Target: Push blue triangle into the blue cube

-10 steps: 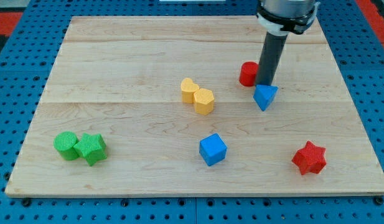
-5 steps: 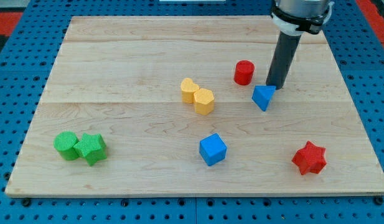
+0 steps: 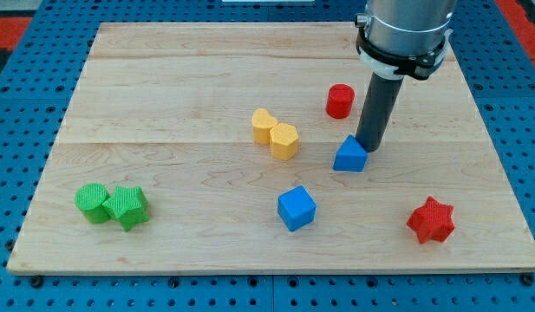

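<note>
since last frame, blue triangle (image 3: pixel 350 155) pushed nearer blue cube (image 3: pixel 296 208).

Pale wood board (image 3: pixel 163 104), visible grain, matt; blue triangle (image 3: pixel 349 156) matt plastic, smooth

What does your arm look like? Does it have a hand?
No hand and no jaws. My arm ends in a straight dark grey rod, round like a thick marker. Above it sits a wider silver-grey metal cylinder with a black band and a white ring around its base. My tip is the rod's plain, flat lower end. No cables or markings show.
</note>
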Motion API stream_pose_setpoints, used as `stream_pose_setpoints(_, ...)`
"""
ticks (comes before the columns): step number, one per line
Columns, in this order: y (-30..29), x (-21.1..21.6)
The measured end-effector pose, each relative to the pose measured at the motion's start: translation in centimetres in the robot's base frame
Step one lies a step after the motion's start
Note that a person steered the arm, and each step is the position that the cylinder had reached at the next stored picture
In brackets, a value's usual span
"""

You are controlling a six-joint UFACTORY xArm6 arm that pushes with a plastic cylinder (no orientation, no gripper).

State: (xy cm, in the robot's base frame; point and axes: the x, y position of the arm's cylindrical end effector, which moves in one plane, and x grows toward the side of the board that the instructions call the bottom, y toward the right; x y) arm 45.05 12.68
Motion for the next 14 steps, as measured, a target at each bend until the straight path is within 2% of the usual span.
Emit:
stream_pose_setpoints(1,-0.2,0.0)
stream_pose_setpoints(2,-3.4,0.5)
stream_pose_setpoints(4,-9.5,4.3)
stream_pose_setpoints(6,-9.8,4.8)
stream_pose_setpoints(8,-7.7,1.7)
stream_pose_setpoints(9,-7.5,1.6)
stream_pose_setpoints(14,-7.9,5.2)
